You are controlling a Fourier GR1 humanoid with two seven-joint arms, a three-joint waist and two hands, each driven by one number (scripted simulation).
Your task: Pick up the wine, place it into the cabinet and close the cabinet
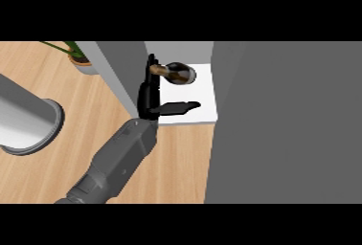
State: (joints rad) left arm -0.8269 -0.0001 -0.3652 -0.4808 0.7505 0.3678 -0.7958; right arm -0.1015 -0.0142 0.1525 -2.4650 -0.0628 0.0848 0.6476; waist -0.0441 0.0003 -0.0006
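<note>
From above, one grey forearm [117, 162] rises from the near edge to the cabinet [283, 119]. Which arm it is I cannot tell. Its black hand [150, 93] is spread, fingers straight up along the door [117, 72], thumb jutting right over the white shelf [201, 95]. The wine bottle [176, 72] lies on its side on that shelf, just beside the fingertips. To the left on the wooden counter [71, 143] sits a grey cylinder [25, 124], with a potted plant [79, 60] farther back.

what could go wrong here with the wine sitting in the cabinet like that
The wine sits on the white shelf with the robot hand open right beside it, so pulling back could drag it out. The grey door looks open; swinging it shut now might catch the forearm.
</note>
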